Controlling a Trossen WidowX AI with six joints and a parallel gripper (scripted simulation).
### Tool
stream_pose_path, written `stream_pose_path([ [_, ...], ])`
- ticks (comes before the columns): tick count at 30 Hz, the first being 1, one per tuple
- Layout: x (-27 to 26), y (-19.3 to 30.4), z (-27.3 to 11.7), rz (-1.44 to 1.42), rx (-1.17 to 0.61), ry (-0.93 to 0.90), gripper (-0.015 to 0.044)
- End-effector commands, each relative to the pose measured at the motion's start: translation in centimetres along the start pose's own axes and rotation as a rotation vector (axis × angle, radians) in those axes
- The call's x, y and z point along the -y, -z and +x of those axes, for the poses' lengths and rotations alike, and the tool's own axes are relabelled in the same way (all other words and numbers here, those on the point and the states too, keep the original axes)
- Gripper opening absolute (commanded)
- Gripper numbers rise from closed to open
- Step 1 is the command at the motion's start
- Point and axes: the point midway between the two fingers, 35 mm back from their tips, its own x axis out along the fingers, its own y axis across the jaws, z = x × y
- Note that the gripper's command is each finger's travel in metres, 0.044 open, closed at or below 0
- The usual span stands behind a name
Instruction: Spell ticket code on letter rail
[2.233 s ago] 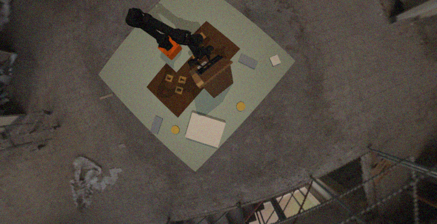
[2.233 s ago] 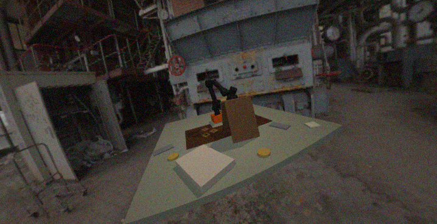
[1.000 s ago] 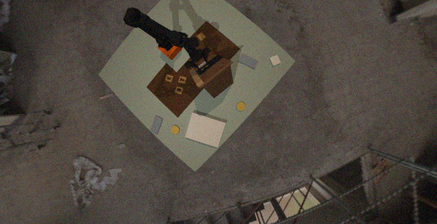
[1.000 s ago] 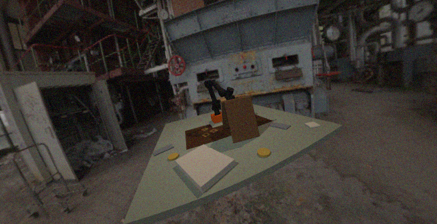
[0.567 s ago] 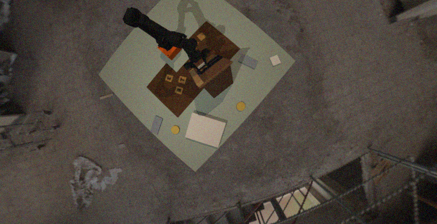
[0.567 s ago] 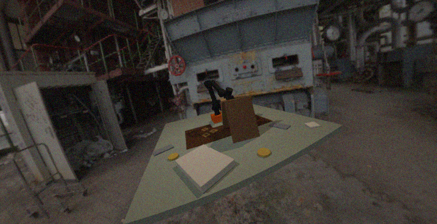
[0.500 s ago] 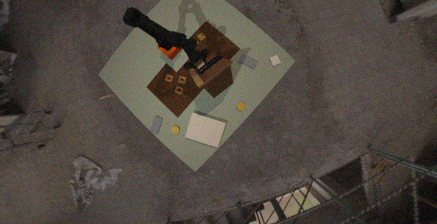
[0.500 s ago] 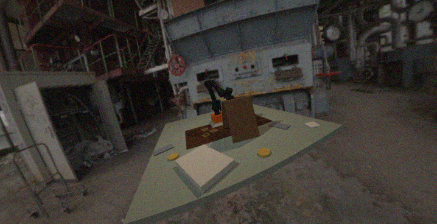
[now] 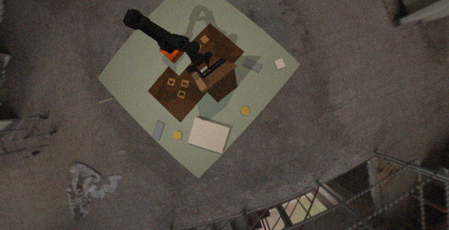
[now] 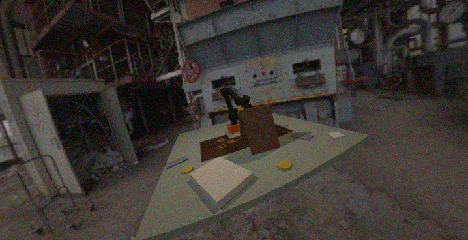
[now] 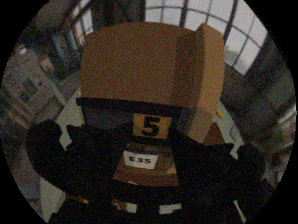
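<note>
In the wrist view a yellow tile marked "5" [image 11: 151,126] sits in the dark letter rail [image 11: 100,104] at the foot of the tan board [image 11: 135,65]. Below it is the white ticket [image 11: 140,160], which reads "E35". My gripper [image 11: 150,127] [image 9: 204,67] is at the rail, its dark fingers on either side of the "5" tile and open. The board [image 9: 216,75] [image 10: 260,128] stands upright on the brown mat [image 9: 176,104]. Three loose tiles [image 9: 171,81] [image 9: 184,83] [image 9: 181,94] lie on the mat. Another tile [image 9: 204,39] lies behind the board.
On the pale green counter [image 9: 131,77] lie a white flat box [image 9: 208,134] [image 10: 220,178], two yellow discs [image 9: 245,110] [image 9: 177,134], two grey cards [image 9: 158,130] [image 9: 252,64] and a small white square [image 9: 279,63]. The arm's orange base [image 9: 171,55] stands beside the mat.
</note>
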Motion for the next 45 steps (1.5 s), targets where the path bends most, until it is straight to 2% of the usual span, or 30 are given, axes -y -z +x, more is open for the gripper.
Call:
stream_pose_path([
  [1, 0.0, 0.0, -0.6, -0.004, 0.002, -0.001, 0.0295],
  [45, -0.2, 0.0, -3.1, -0.003, -0.001, -0.001, 0.0295],
])
